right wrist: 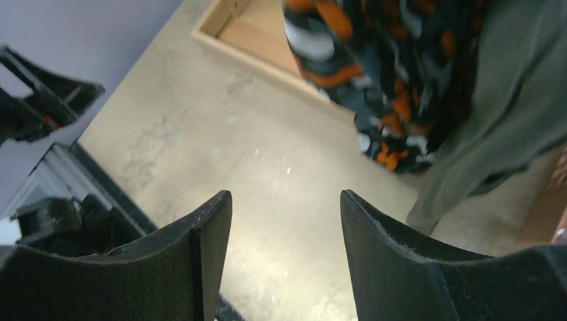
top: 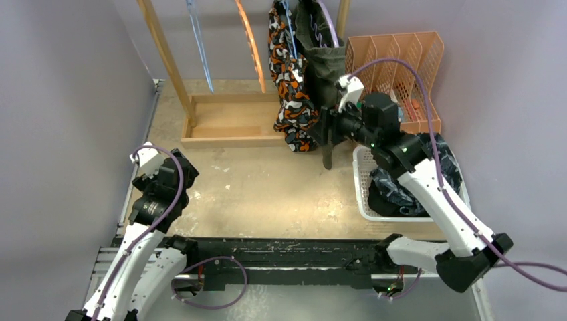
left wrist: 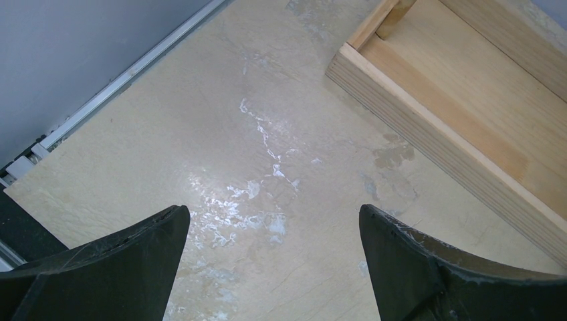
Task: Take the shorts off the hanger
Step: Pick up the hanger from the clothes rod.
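Note:
Two pairs of shorts hang on hangers from the wooden rack. One is orange-black-white patterned (top: 292,93) (right wrist: 391,73); the olive green pair (top: 321,60) (right wrist: 518,100) hangs to its right. A thin blue hanger (top: 289,30) shows above the patterned pair. My right gripper (top: 321,130) (right wrist: 286,197) is open and holds nothing. It hovers high above the table, just in front of both. Dark shorts (top: 401,184) lie piled in the white basket (top: 361,200). My left gripper (top: 182,166) (left wrist: 274,221) stands wide open over bare table, far left of the rack.
The rack's wooden base tray (top: 227,124) (left wrist: 468,134) lies at the back centre, with bare blue (top: 199,47) and orange (top: 251,47) hangers above it. An orange slotted file organizer (top: 401,60) stands behind the basket. Grey walls close in on both sides.

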Robot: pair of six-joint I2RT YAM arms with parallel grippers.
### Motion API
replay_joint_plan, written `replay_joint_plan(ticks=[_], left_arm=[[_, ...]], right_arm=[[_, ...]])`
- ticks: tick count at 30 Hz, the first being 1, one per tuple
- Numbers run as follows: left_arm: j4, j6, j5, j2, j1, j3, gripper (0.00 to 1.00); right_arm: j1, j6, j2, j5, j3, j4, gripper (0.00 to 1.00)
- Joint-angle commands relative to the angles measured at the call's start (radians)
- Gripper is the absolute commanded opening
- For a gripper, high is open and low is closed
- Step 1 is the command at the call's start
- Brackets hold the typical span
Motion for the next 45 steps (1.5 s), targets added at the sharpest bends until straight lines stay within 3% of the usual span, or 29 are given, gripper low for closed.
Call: replay_joint_plan(ticks=[1, 7, 21, 32, 45], left_arm=[[0.036, 0.013, -0.009, -0.003, 0.003, -0.005, 0.98], [0.033, 0.011, -0.014, -0.001, 0.003, -0.005, 0.98], [0.037, 0.017, -0.011, 0.012, 0.004, -0.004, 0.98], [0.039, 0.02, -0.008, 0.0, 0.003, -0.003, 0.98], [0.042, 0.024, -0.001, -0.006, 0.003, -0.005, 0.98]], right_arm=[[0.093, -0.116, 0.081, 0.302, 0.249, -0.05, 0.63], [0.137, -0.156, 0.188, 0.586, 0.405, -0.007, 0.63], [0.153, -0.113, 0.435, 0.527, 0.697, -0.027, 0.61], [0.181, -0.106, 0.625, 0.703, 0.906, -0.111, 0.59], [0.197, -0.101, 0.672, 0.818, 0.859, -0.022, 0.6]])
